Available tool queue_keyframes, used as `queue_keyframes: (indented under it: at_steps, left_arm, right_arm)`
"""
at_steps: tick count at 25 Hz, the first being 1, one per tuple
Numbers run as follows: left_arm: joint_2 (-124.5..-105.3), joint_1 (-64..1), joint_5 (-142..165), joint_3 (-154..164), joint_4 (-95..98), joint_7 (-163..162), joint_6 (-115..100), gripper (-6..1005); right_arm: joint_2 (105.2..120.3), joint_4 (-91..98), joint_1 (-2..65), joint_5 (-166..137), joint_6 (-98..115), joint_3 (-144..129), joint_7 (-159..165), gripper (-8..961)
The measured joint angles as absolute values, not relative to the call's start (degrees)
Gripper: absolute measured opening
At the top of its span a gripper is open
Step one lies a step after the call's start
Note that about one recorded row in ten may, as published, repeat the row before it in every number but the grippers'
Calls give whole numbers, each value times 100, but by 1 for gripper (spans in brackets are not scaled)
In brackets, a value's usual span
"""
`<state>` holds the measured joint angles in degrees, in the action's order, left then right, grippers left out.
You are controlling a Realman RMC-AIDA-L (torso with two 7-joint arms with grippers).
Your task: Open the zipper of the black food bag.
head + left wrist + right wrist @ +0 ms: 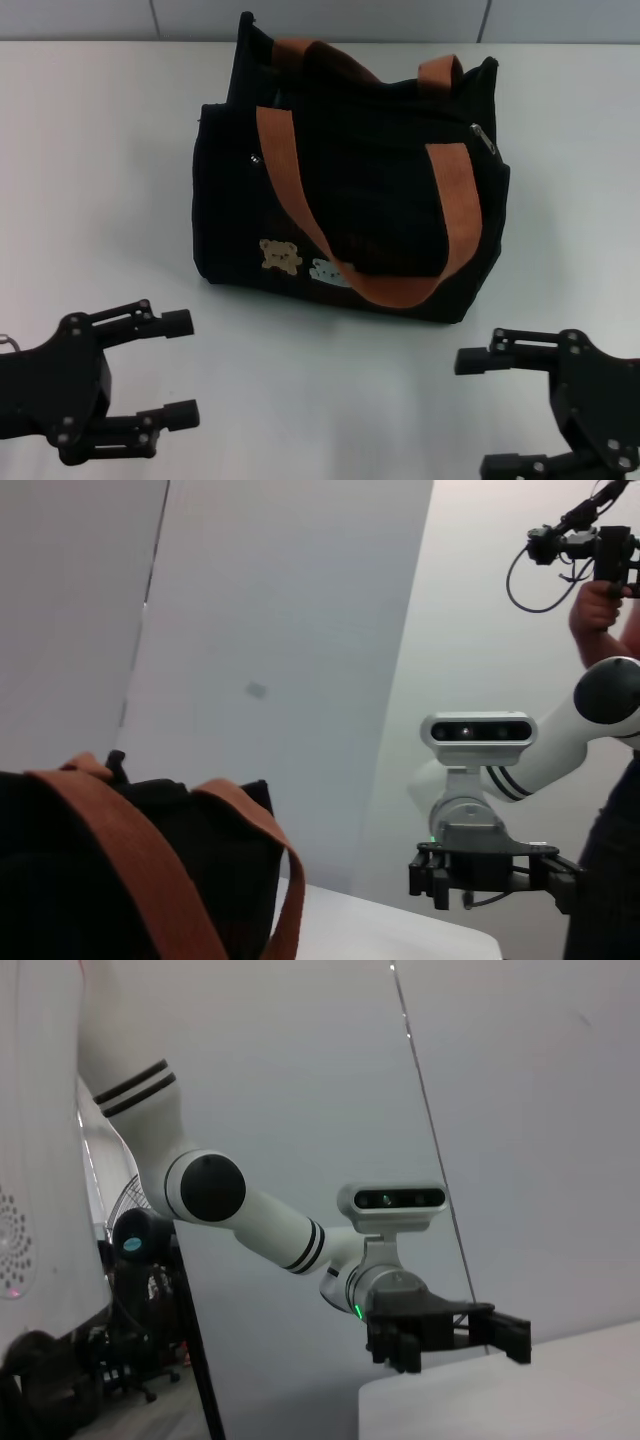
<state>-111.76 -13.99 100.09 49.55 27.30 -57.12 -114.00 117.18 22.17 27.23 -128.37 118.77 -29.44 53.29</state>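
Note:
The black food bag (380,200) stands upright on the white table (100,200), with its bear patch (281,256) and pale grey patch (328,272) facing me. One orange-brown handle (300,205) droops over the front. The zipper's silver pull tab (483,139) lies at the top right end of the bag. My left gripper (180,368) is open near the front left of the table, well short of the bag. At the front right my right gripper (482,412) is open too, holding nothing. A corner of the bag (40,880) shows in the left wrist view.
A small round silver stud (254,158) sits on the bag's upper left front. Grey wall panels (320,18) rise behind the table's far edge. A person (605,610) holding a camera rig stands beyond the right arm in the left wrist view.

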Motion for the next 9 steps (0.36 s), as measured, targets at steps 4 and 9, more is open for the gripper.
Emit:
queue_keyframes:
  at_steps: [4,9]
  left_arm:
    - [-11191,-1422,10042,4948,2736,-5719,-11401,812]
    - [-11189,-1409,10042,4958,2739,-5722,-11414,813]
  right_arm:
    - [11807,2291,2730,-12826,11890,-2881,5327,830]
    - [11811,2264,2730,-12824,11919,-2838,5326,830]
